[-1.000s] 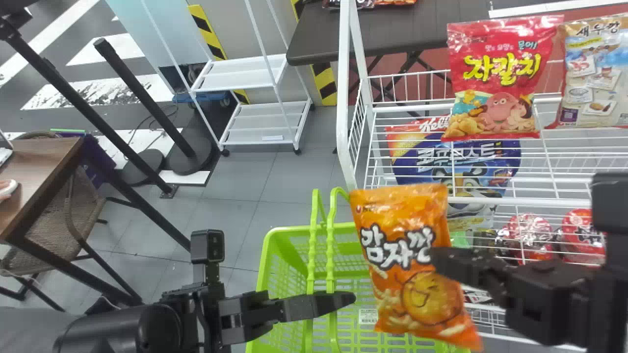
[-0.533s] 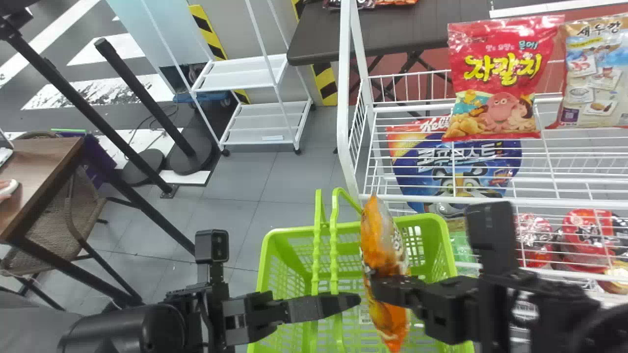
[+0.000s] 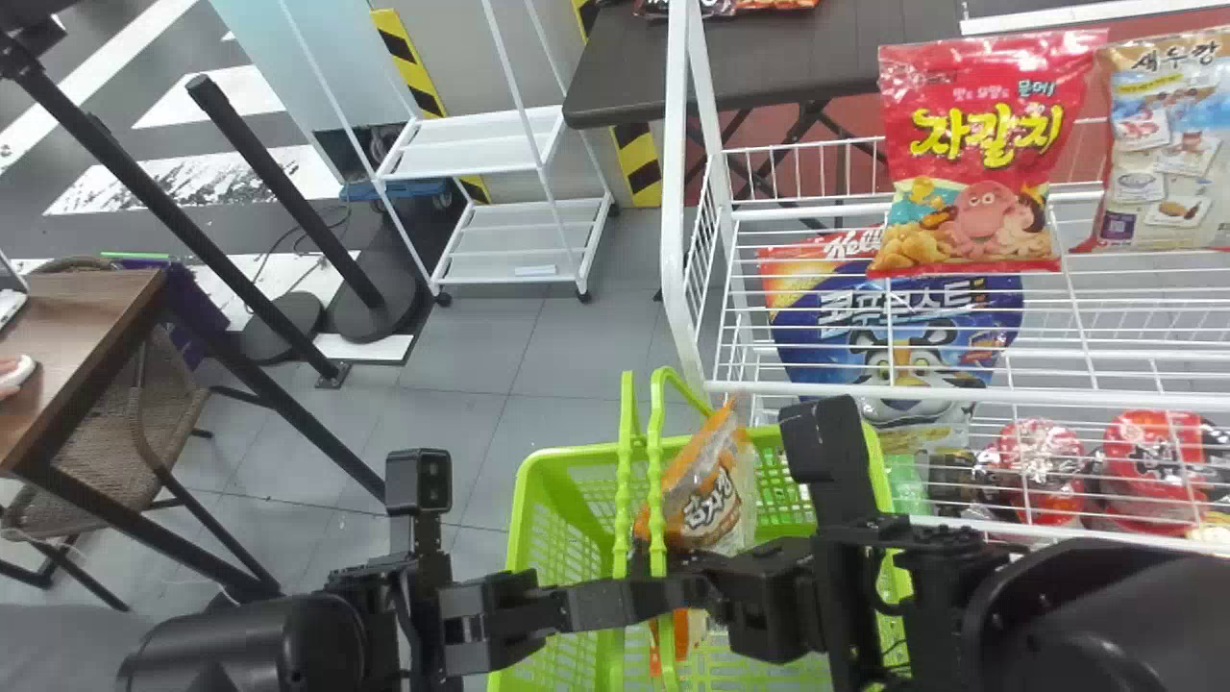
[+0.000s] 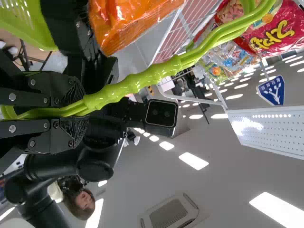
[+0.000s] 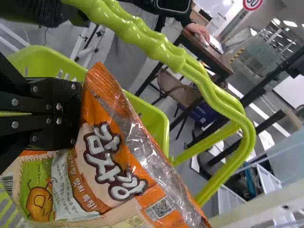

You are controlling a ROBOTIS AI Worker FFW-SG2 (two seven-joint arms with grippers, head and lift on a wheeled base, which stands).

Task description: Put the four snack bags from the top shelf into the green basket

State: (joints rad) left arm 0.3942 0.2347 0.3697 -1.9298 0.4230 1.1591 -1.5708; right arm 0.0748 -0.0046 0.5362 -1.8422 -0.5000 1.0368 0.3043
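Beside white shelving (image 3: 675, 240), right tool (image 3: 684, 582) pinches orange bag (image 3: 709, 507).

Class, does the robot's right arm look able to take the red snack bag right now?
Probably not: the right gripper holds the orange bag at the green basket, though nothing seems to cover the front of the red bag.

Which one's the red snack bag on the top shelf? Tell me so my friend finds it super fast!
Find the white wire rack on the head view's right side, then its top shelf. The red bag is there, with big yellow letters and a pink octopus. The bag next to it, farther right, is tan and light blue instead.
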